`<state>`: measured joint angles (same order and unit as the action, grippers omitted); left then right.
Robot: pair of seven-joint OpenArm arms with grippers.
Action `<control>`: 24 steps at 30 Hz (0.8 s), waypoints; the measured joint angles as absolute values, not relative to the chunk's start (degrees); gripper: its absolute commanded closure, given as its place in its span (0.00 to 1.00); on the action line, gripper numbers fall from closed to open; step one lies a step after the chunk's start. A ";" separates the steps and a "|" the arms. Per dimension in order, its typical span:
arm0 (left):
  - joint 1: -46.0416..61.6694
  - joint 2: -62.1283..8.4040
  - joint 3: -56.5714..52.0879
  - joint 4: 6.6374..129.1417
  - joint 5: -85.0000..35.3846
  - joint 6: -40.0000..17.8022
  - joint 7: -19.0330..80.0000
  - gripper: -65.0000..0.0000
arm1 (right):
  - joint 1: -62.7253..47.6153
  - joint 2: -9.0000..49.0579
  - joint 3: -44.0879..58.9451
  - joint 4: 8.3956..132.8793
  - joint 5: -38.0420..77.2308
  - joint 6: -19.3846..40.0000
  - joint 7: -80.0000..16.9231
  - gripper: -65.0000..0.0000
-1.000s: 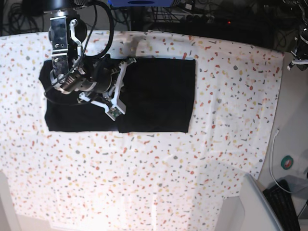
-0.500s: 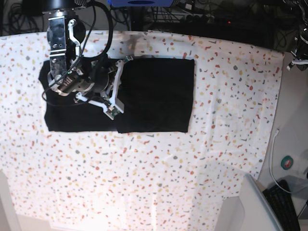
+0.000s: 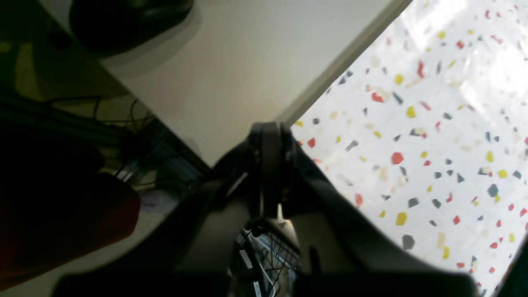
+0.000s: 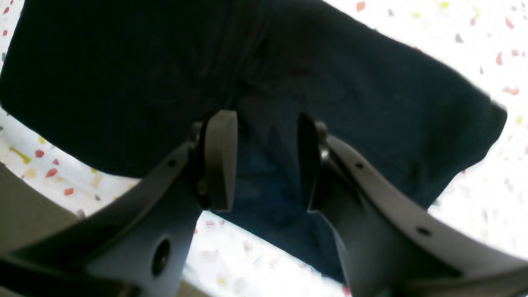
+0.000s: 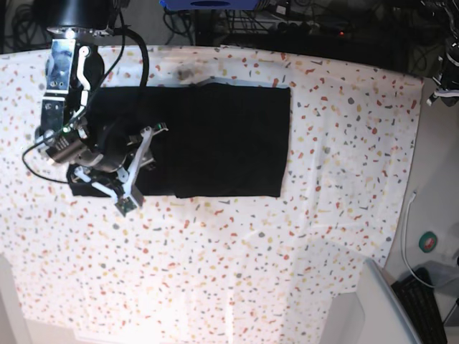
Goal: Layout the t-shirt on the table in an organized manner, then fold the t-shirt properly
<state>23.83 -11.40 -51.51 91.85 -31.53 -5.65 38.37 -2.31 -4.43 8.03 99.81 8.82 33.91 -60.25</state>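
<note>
Left wrist view: terrazzo-flecked white cloth of the desk (image 3: 433, 136) fills the right half, flecks red, yellow, grey. Its edge runs diagonally; beyond it a plain pale side surface (image 3: 231, 82), with one dark rounded object at the top left, too blurred to name. Dark cables and clutter at left. Left gripper (image 3: 270, 165) sits in the middle of the frame, jaws clenched together, nothing between them. Only a bit of the black t-shirt in this view, at the lower right corner

Right wrist view: one t-shirt (image 4: 350, 103), black, lying flat on the flecked cloth, which shows pale at the top right and along the lower left. Right gripper (image 4: 266, 161) hangs well above the fabric with its two pads apart, a clear gap between them; released, nothing grasped. Cloth of the shirt shows through the gap, slightly creased

Base view: one desk (image 5: 301, 251) under the speckled cloth, taking up most of the frame. One t-shirt (image 5: 229, 136) on the far left part of it, laid as a dark rectangle, edges fairly straight, a small bump along its far edge. Right gripper (image 5: 136, 168) over the shirt's left near corner, white-framed fingers spread. Two arms visible, one coming down from the top left, one at the top right edge. Dark cables and equipment along the far side. Grey side surface at right carries one small round green-rimmed object (image 5: 428, 242), one white cable (image 5: 407, 229), a dark keyboard corner (image 5: 423, 301). Left gripper only partly seen here
</note>
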 measured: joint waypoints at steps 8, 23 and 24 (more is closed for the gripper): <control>24.12 -10.50 -51.33 91.90 -31.55 -5.65 38.37 1.00 | 11.14 -6.46 10.44 72.86 8.75 27.49 -50.09 0.64; 24.12 -9.23 -38.28 93.73 -31.31 -6.61 38.17 1.00 | 3.40 2.11 43.33 85.03 27.31 22.50 -61.23 0.33; 23.24 -9.23 -37.19 93.73 -31.33 -6.68 38.28 1.00 | 3.31 3.73 45.89 83.13 30.37 24.12 -61.95 0.33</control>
